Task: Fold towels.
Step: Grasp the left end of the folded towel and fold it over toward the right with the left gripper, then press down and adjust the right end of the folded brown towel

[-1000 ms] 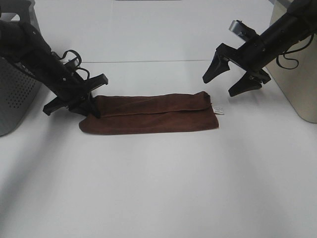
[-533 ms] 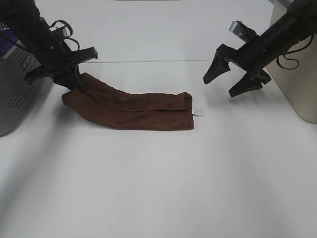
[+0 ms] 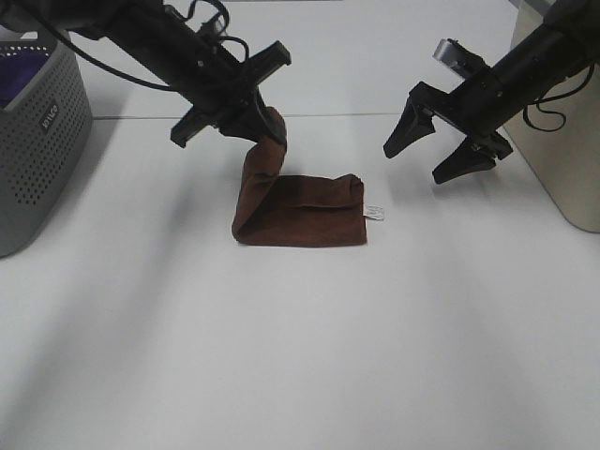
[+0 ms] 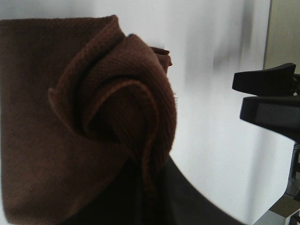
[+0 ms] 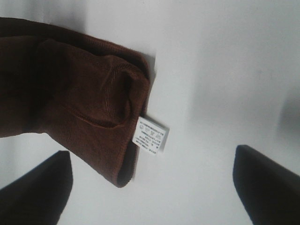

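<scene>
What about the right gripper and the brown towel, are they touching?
Apart. The exterior high view shows the right gripper open, with bare white table between it and the towel.

A black label (image 3: pixel 49 117) on the grey basket (image 3: pixel 28 183) carries white letters too blurred to read. The white tag (image 5: pixel 150 135) at the towel (image 5: pixel 70 93) corner bears lines of fine print and small symbols, none legible.

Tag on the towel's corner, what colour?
White with small dark print. The tag on the towel shows best in the right wrist view.
</scene>
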You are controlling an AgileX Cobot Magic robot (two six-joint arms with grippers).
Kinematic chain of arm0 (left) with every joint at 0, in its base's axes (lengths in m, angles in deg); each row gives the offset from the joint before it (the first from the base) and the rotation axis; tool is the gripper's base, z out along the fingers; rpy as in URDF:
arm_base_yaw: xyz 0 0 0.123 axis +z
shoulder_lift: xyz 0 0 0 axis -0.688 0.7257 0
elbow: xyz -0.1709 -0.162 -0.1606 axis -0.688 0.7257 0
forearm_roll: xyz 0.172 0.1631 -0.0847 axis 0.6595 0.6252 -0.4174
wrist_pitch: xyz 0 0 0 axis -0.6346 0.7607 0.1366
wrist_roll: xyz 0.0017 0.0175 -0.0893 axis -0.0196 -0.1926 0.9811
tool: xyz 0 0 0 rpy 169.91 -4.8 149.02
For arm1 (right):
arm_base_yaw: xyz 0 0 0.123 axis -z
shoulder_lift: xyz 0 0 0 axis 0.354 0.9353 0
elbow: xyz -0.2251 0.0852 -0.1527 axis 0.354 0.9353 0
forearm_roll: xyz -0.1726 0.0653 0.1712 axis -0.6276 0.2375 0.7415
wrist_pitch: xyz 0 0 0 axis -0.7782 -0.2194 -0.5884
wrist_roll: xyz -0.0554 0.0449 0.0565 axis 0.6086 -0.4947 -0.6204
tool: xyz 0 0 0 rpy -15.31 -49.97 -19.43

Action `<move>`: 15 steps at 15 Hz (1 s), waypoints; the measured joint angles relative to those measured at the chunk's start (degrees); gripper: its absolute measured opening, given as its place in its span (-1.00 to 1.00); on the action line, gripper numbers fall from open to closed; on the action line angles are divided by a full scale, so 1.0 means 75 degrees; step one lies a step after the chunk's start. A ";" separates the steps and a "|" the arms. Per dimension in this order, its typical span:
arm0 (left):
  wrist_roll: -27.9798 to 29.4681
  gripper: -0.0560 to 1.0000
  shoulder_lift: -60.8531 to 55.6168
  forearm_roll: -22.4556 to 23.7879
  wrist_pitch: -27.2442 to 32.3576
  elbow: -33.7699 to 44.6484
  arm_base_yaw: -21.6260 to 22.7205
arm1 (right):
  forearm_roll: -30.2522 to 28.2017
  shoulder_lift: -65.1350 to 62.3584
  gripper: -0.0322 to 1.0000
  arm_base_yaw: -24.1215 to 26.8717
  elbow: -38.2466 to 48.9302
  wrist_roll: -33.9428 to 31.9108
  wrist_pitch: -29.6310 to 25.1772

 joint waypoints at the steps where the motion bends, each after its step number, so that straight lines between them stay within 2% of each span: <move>1: 0.0023 -0.83 0.0138 -0.0069 -0.0413 0.0000 -0.0145 | 0.0015 0.0000 0.75 0.0000 0.0000 0.0000 -0.0008; 4: 0.0168 -0.76 0.0351 -0.0145 -0.1123 0.0000 -0.0397 | 0.0015 0.0000 0.75 0.0000 0.0000 -0.0076 -0.0160; 5: 0.0199 -0.66 0.0443 -0.0275 -0.1322 0.0000 -0.0481 | 0.0015 0.0000 0.75 0.0000 0.0000 -0.0084 -0.0168; 7: 0.0229 -0.35 0.0588 -0.0703 -0.1482 0.0000 -0.0626 | 0.0107 0.0000 0.75 0.0000 0.0000 -0.0107 -0.0176; 9: 0.0107 0.13 0.0626 -0.1253 -0.1482 0.0000 -0.0741 | 0.0244 -0.0015 0.75 0.0000 0.0000 -0.0107 -0.0176; 10: -0.0092 0.31 0.0626 -0.1505 -0.1413 -0.0084 -0.0764 | 0.0328 -0.0031 0.75 0.0000 0.0000 -0.0107 -0.0183; 11: -0.0619 0.46 0.0626 -0.1681 -0.1085 -0.0420 -0.0695 | 0.0351 -0.0153 0.75 0.0000 0.0000 -0.0107 -0.0191; 13: -0.1092 0.49 0.0611 -0.1620 -0.0634 -0.0879 -0.0435 | 0.0405 -0.0351 0.75 0.0000 0.0000 -0.0107 -0.0206; 15: -0.1261 0.49 0.0405 -0.1161 -0.0382 -0.1184 0.0046 | 0.0749 -0.0428 0.75 -0.0008 0.0000 -0.0061 -0.0260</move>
